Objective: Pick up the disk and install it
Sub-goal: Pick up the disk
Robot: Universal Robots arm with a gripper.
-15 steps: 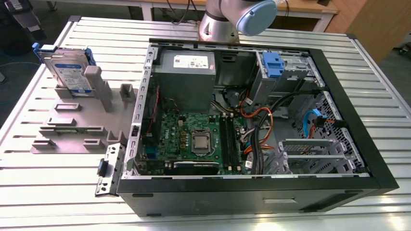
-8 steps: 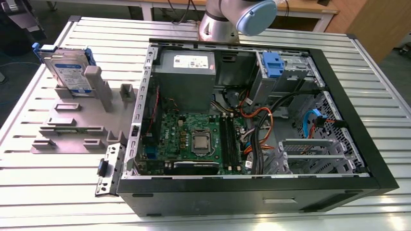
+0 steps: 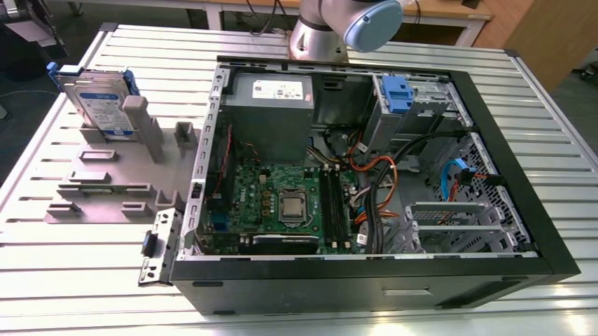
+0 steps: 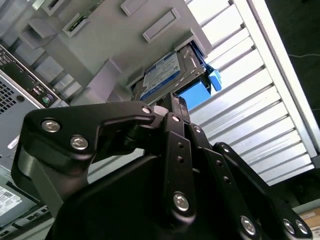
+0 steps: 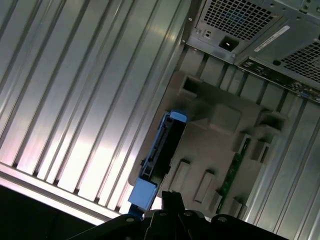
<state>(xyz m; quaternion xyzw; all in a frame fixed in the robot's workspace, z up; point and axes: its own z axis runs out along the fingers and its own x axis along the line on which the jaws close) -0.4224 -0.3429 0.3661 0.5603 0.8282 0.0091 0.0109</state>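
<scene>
Step in hand, as judged: approach for pick-up. Claw (image 4: 162, 107) looks closed and empty. Disk (image 4: 167, 80) stands on edge in grey holder (image 5: 220, 125) on counter (image 5: 75, 100), ahead of the claw, apart and untouched. A grasp would need the jaws opened and squared across the disk's thin faces.

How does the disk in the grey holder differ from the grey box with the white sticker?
The disk stands on edge in the grey holder outside the case; the grey box sits inside it. The disk is a thin slab; the grey box is far bulkier. The disk has blue rails and a white-and-blue label; the grey box a white sticker. Both are rectangular and labelled.
</scene>
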